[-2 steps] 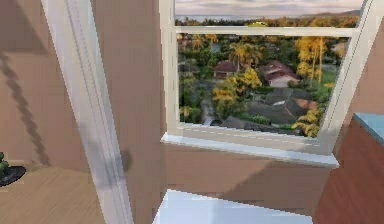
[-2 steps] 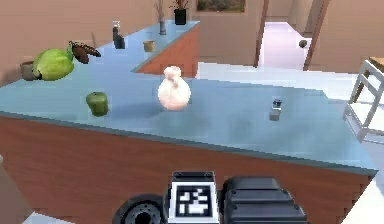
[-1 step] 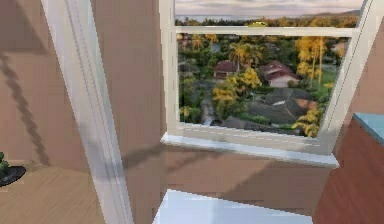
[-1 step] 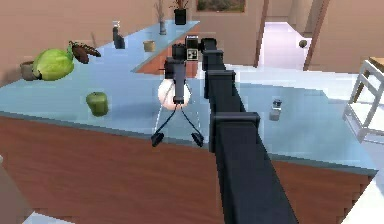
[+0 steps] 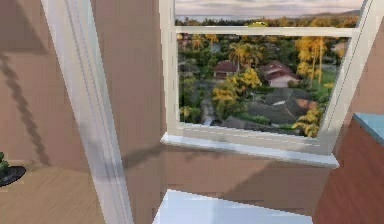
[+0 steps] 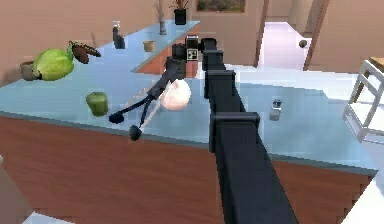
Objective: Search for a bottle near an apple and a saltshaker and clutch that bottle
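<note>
I cannot tell how the jaws are set, nor whether the gripper point(image 6: 124, 126) holds anything: its two thin fingers point(image 6: 137, 104) slant down over the glossy pale-blue countertop point(image 6: 320, 140). The arm point(image 6: 235, 150), a dark square bar, reaches out across that counter, I judge to bring the fingers among the small things there. Just beside the gripper sits a smooth, pale round thing point(image 6: 177, 93), and a stubby green cylinder point(image 6: 97, 102) stands near the fingertips. A small grey-capped shaker shape point(image 6: 276, 108) stands on the arm's other side. Nothing here reads surely as a bottle; a slim dark upright thing point(image 6: 119, 40) near the counter's far edge is my best guess. The counter's front point(image 6: 120, 170) looks like reddish-brown wood. Ahead, a white-framed window point(image 5: 262, 75) looks out on rooftops and palms.
</note>
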Tool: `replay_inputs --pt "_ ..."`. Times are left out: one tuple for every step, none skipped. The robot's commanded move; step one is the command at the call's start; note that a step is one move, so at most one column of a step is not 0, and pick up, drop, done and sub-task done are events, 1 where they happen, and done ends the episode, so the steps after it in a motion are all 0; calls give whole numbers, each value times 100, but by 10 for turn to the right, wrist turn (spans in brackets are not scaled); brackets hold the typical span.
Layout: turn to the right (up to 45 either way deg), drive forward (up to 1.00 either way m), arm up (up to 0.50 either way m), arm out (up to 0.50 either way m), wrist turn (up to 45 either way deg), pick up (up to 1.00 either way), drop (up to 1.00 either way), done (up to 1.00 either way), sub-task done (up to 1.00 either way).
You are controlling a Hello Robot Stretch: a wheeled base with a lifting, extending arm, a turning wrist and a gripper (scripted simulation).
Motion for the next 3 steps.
replay_inputs --pt "0 0 0 0 450 0 0 0 0" --pt "0 0 0 0 450 0 0 0 0" --pt "0 0 0 0 330 0 0 0 0"
